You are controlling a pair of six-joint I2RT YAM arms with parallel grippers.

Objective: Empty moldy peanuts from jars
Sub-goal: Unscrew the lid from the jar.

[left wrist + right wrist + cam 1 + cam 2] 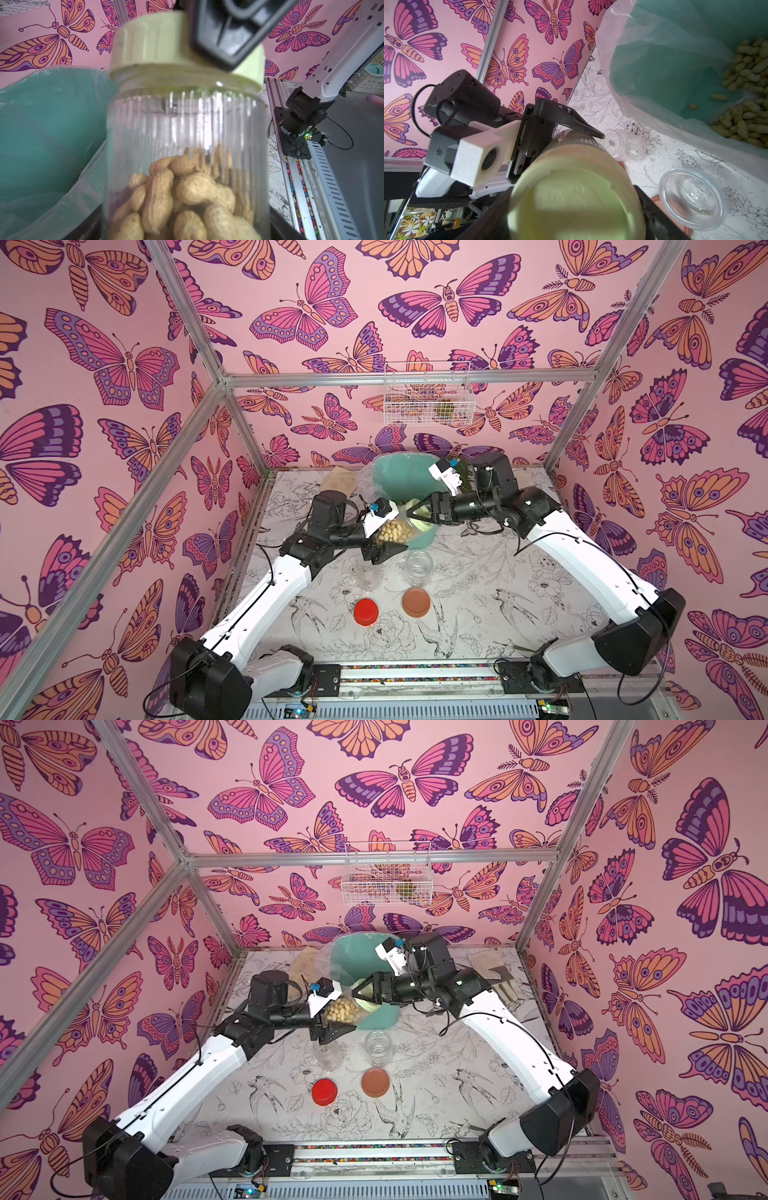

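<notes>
Nearest the front rail, a red lid (366, 612) and a brown lid (416, 602) lie flat on the table (478, 614). Just behind them stand two empty jars (418, 568), both open. Above these, both arms rise from their bases at the rail, reach forward and bend inward to meet in front of the bin (395, 477).

The left arm (266, 597) ends with its wrist turned sideways. The left gripper (392, 534) is clamped across the ribbed body of the full jar (187, 124) and holds it off the table. That jar is tipped nearly onto its side, with its cap end toward the bin. The peanuts (187, 193) are heaped at the end away from the cap.

The right arm (582, 564) folds back at the elbow. The right gripper (419, 514) points at the left one, and its fingers press on opposite sides of the green lid (575, 205), which is on the jar. Embossed marks on the lid's top are too faint to read.

Beyond, the bag-lined bin already holds a pile of peanuts. Farthest back, a wire basket (428, 393) hangs on the wall.
</notes>
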